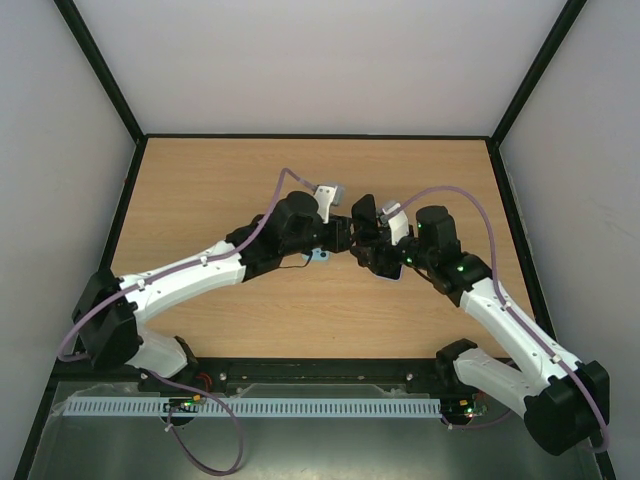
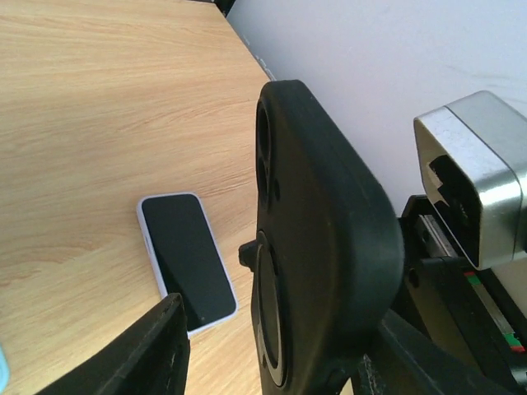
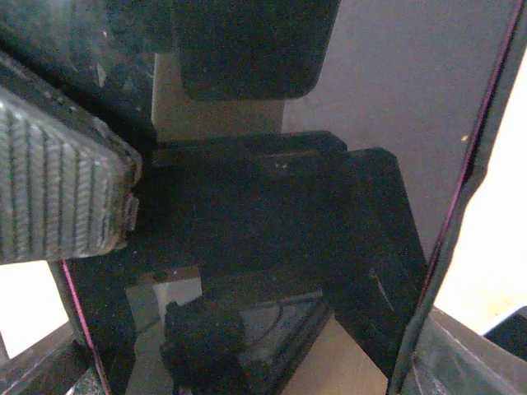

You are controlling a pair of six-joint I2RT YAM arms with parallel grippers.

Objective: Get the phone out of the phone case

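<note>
Your right gripper (image 3: 259, 267) looks clamped across the black phone case (image 2: 321, 247). One ribbed pad (image 3: 58, 181) sits on one edge, the other finger on the far edge, and the case stands upright between the two arms. Your left gripper (image 2: 276, 350) sits around the case's lower end with its fingers (image 2: 156, 346) apart. There's a clear gap on one side, and I can't tell if the other finger touches. The phone is still in the case; another phone (image 2: 185, 259) lies flat and screen up on the wooden table (image 2: 99, 99), well below the case and not touching it. The right wrist view only gives you a dark glossy surface with a thin pink edge, too close to tell more.
</note>
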